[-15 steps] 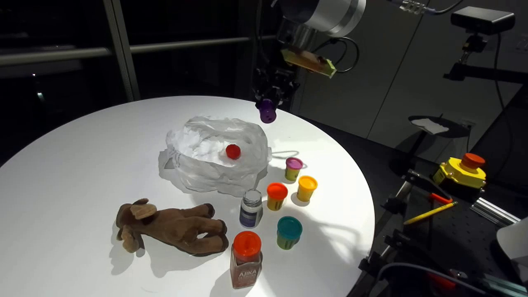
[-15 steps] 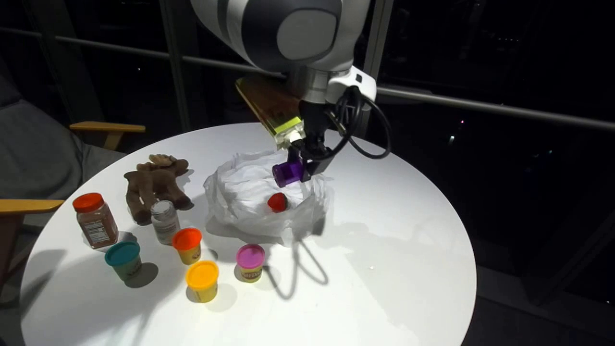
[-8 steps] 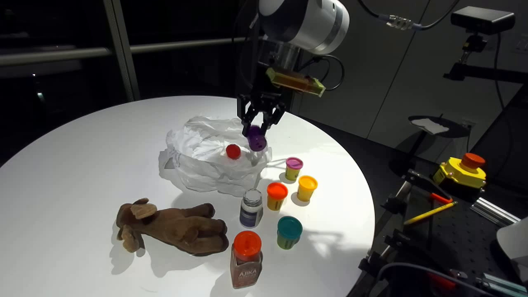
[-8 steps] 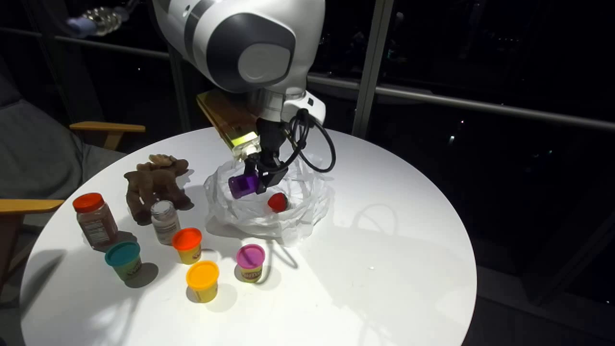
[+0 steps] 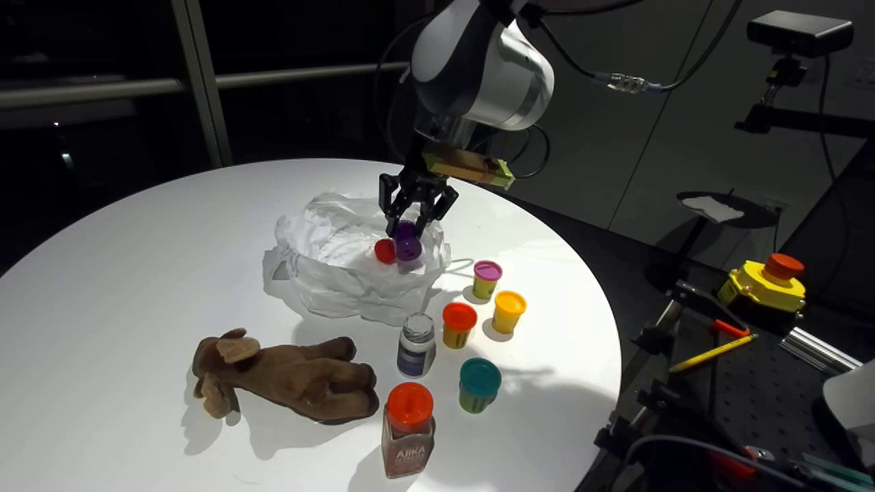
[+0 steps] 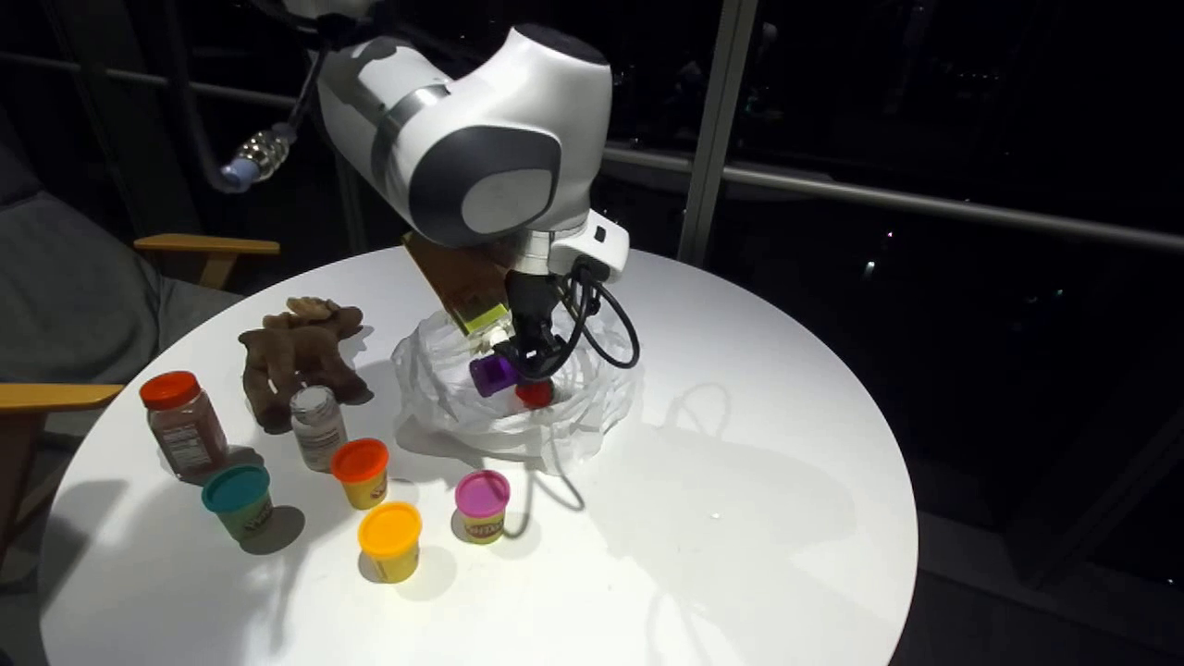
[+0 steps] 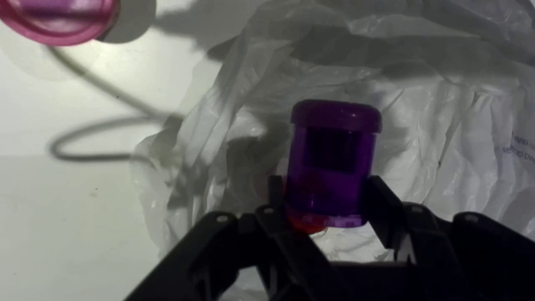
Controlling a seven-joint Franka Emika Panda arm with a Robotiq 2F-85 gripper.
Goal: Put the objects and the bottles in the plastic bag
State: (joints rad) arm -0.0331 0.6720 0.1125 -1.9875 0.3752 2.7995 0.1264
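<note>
So the tool [image 7: 328,192] has the purple bottle [image 7: 330,167] pinched from both sides, nearer the base than the lid [image 7: 337,116]. It's over the opening of the plastic bag [image 5: 342,290], tipped sideways; can't tell whether it's below the rim. Looks-wise it's a see-through deep purple body, a more solid plum lid, and a paler edge catching light at the base. There's a dark blocky patch in the body too, honestly can't say if that's a label or a shadow.

A red thing [image 5: 385,251] sits in the bag, and in the wrist view the bottle covers most of it: a bit pokes out past the base, and some red shows through the plastic. Can't tell if the two touch. In an exterior view, the tool blocks the top of that red thing [image 6: 534,395]. The tub with the pink lid [image 7: 58,21] is chopped by the wrist view's corner, and the print [image 7: 522,146] on the bag runs off the edge, so I can't read it. On the surface [image 6: 740,573], a stuffed animal [image 6: 305,344] is partly behind a white bottle [image 6: 318,433].
</note>
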